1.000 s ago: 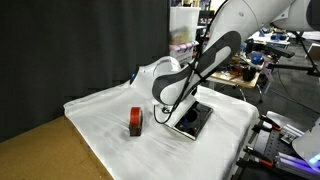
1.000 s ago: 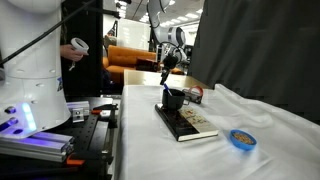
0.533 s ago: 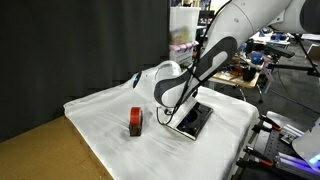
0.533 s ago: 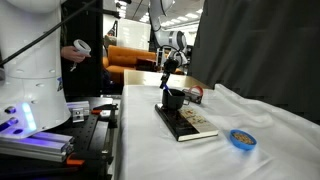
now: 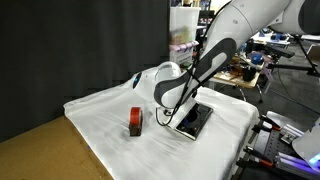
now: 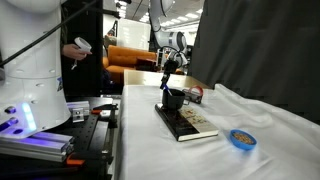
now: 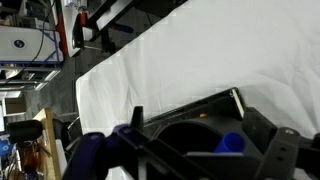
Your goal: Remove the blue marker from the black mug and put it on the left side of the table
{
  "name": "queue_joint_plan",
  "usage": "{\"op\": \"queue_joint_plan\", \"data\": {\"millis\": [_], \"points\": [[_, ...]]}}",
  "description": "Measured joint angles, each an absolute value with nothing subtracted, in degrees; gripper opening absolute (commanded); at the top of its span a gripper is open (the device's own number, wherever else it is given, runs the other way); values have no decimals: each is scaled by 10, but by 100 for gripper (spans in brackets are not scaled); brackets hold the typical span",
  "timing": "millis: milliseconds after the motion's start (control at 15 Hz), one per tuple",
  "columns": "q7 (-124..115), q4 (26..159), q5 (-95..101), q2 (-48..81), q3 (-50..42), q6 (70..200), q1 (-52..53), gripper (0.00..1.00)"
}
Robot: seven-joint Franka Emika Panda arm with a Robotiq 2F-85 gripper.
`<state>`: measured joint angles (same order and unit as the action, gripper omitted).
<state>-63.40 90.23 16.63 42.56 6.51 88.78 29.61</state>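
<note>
In an exterior view your arm [image 5: 214, 55] curves down over the white-draped table [image 5: 100, 108], ending at the near end of the black slab [image 5: 195, 121], which lies at 3 o'clock from the red-brown block [image 5: 135, 122]; the lower end of the arm hides whatever sits below it. In an exterior view from the other angle, the black mug [image 6: 174, 99] stands upright on the slab's far end, and the fingers [image 6: 167, 84] hang just above its rim, at 12 o'clock from it. A small blue bowl [image 6: 241, 138] lies well apart on the cloth at 4 o'clock (it holds grains, not your target). In the wrist view you look at a slant down into the mug's dark hollow. The blue marker [image 7: 230, 143] is still inside, a blurred blue tip against the wall at 3 o'clock. The fingers are spread wide, one at each side of the mug, and they pinch nothing and touch neither mug nor marker.
</note>
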Motion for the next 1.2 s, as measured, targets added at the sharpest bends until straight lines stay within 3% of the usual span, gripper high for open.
{"op": "queue_joint_plan", "data": {"millis": [1200], "points": [[-634,898,171,437,56,887,296,100]]}}
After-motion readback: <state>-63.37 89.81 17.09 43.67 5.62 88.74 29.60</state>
